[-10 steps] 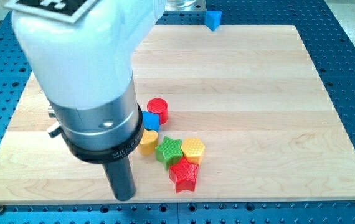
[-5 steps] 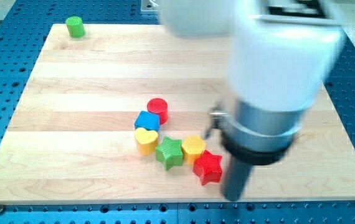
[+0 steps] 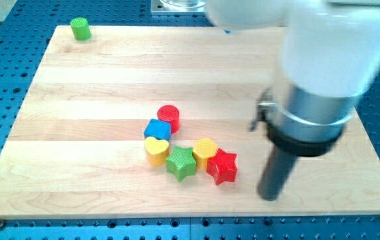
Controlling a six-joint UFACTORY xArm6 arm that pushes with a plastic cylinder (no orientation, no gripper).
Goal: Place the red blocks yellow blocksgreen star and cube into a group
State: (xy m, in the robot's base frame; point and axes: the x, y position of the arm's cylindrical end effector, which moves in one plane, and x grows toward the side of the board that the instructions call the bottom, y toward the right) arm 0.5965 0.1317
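A cluster of blocks sits at the board's lower middle. A red cylinder [image 3: 169, 117] stands above a blue cube [image 3: 157, 129]. A yellow heart [image 3: 157, 150] lies below the cube. To its right come a green star [image 3: 181, 163], a yellow hexagon [image 3: 205, 152] and a red star [image 3: 222, 167], each touching its neighbour. My tip [image 3: 269, 197] rests on the board to the right of the red star, with a gap between them.
A green cylinder [image 3: 80, 29] stands alone at the board's top left corner. The arm's white and grey body [image 3: 323, 73] covers the upper right of the view. The wooden board [image 3: 77, 133] lies on a blue perforated table.
My tip has swung from the cluster's left to its right side. The red star has moved right and up, now beside the yellow hexagon.
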